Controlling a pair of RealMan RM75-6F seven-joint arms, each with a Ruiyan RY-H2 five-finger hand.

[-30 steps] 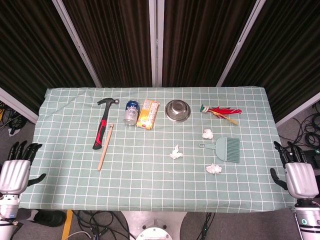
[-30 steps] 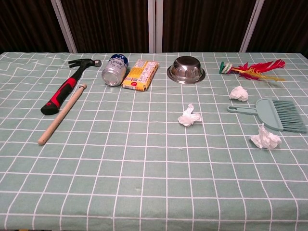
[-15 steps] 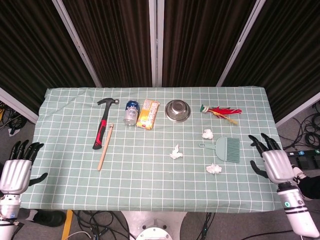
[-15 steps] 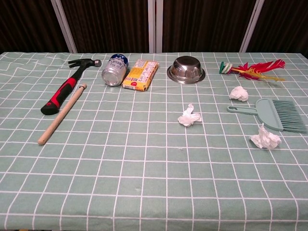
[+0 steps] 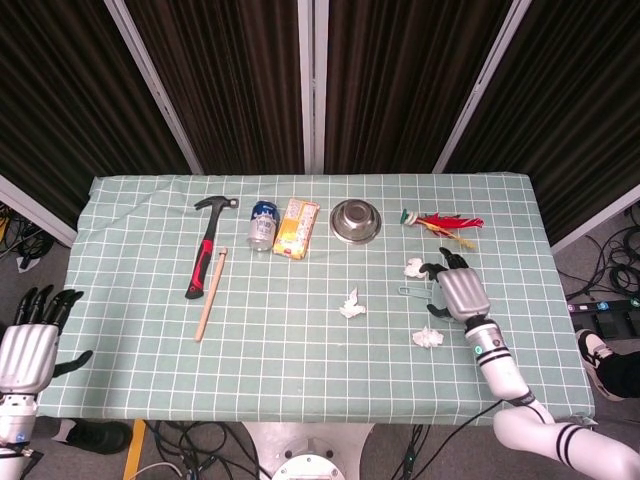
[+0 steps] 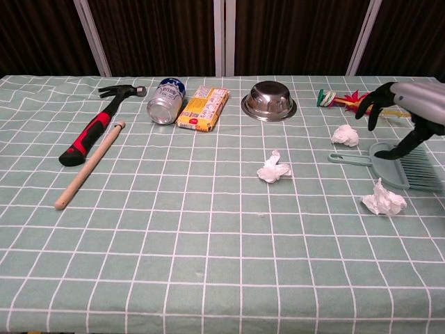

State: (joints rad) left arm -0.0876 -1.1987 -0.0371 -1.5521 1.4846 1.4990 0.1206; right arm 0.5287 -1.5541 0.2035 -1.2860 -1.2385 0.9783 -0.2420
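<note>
- Left hand [image 5: 28,350] sits off the near left corner of the table [image 5: 120,330], fingers spread and holding nothing, well apart from every object; only the head view shows it
- Hammer [image 5: 205,250] with a red-and-black handle lies at the far left of the row of things, head away from the robot
- Wooden stick [image 5: 211,293] lies just beside the hammer's handle on its right, running roughly parallel to it
- Drink can [image 5: 262,223] lies on its side, its top facing the chest camera, next to the yellow packet [image 5: 296,227]; whether the two touch is hard to tell
- Steel bowl [image 5: 356,219] lies upside down at the middle of the far row
- Crumpled tissue [image 5: 351,304] lies alone near the table's centre
- Second tissue [image 5: 414,267] sits just left of the right hand's fingertips, and a third tissue [image 5: 428,337] lies nearer the robot, just beside the wrist
- Feathered shuttlecock [image 5: 440,222], red and yellow, lies on the far side beyond the right hand
- Teal hand brush [image 6: 410,167] lies flat between the second and third tissues, handle pointing left; in the head view the hand covers most of it
- Right hand [image 5: 457,288] hangs directly over the brush, palm down, fingers [image 6: 372,104] loosely curved and apart, grasping nothing; the chest view shows a gap between the hand and the bristles
</note>
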